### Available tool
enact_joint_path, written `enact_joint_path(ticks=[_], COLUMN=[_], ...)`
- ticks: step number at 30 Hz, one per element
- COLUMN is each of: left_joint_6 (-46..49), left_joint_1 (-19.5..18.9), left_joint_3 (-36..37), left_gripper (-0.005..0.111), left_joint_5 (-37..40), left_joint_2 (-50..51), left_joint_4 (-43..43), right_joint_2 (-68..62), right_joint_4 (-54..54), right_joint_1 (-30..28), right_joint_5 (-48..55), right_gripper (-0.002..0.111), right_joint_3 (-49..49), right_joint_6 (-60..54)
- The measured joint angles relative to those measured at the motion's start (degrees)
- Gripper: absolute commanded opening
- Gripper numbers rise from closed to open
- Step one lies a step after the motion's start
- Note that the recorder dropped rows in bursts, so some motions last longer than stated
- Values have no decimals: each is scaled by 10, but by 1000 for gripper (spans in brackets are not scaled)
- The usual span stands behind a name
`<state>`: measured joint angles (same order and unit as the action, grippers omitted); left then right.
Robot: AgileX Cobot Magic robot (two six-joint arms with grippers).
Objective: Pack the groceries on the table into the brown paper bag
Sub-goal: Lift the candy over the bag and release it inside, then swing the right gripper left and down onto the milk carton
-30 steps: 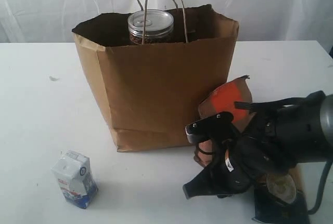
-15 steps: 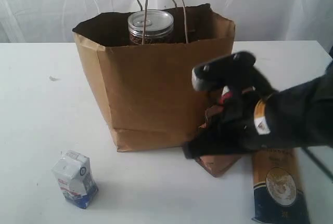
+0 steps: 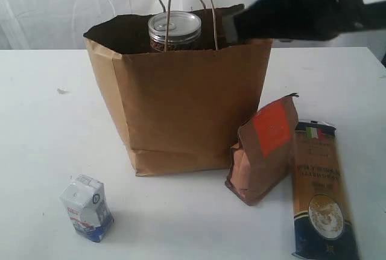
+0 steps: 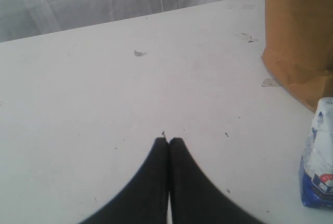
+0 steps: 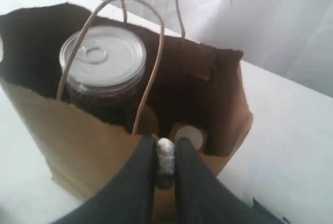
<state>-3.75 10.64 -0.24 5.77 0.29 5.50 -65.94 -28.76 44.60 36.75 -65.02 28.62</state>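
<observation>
The right gripper (image 5: 165, 150) is held over the open bag (image 3: 181, 109), jaws nearly together, with an unidentifiable pale bit between them. The left gripper (image 4: 169, 142) is closed, empty, above the table (image 3: 48, 121). A can (image 3: 174, 29) is seen in the bag. The pouch (image 3: 265, 151), pack (image 3: 319, 193) and carton (image 3: 86, 207) lie outside. Packing seems partway done, and wider jaws are likely needed for the pouch.

- The brown paper bag (image 3: 181, 109) is matt, creased kraft paper with thin twisted cord handles (image 3: 211, 19).
- The can (image 3: 175, 28) inside it has a shiny metal lid.
- The pouch (image 3: 265, 151), at the bag's 4 o'clock, has a faint foil-like sheen.
- The spaghetti pack (image 3: 319, 199) looks glossy.
- The carton (image 3: 87, 207) is crumpled coated card.
- The table (image 3: 48, 127) is smooth, matt white.
</observation>
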Motion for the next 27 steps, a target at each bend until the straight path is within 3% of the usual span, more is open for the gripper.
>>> enact_joint_path(ticks=[8, 16, 27], left_joint_6=[0, 0, 0], left_joint_1=[0, 0, 0], left_joint_3=[0, 0, 0], left_gripper=[0, 0, 0], left_joint_5=[0, 0, 0], left_joint_2=[0, 0, 0], left_joint_4=[0, 0, 0], right_joint_2=[-115, -149, -90], right_joint_4=[-20, -21, 0], right_joint_1=[-27, -43, -36], right_joint_5=[34, 21, -9], right_gripper=[5, 57, 58], right_joint_3=[-99, -116, -117], right_joint_6=[21, 29, 17])
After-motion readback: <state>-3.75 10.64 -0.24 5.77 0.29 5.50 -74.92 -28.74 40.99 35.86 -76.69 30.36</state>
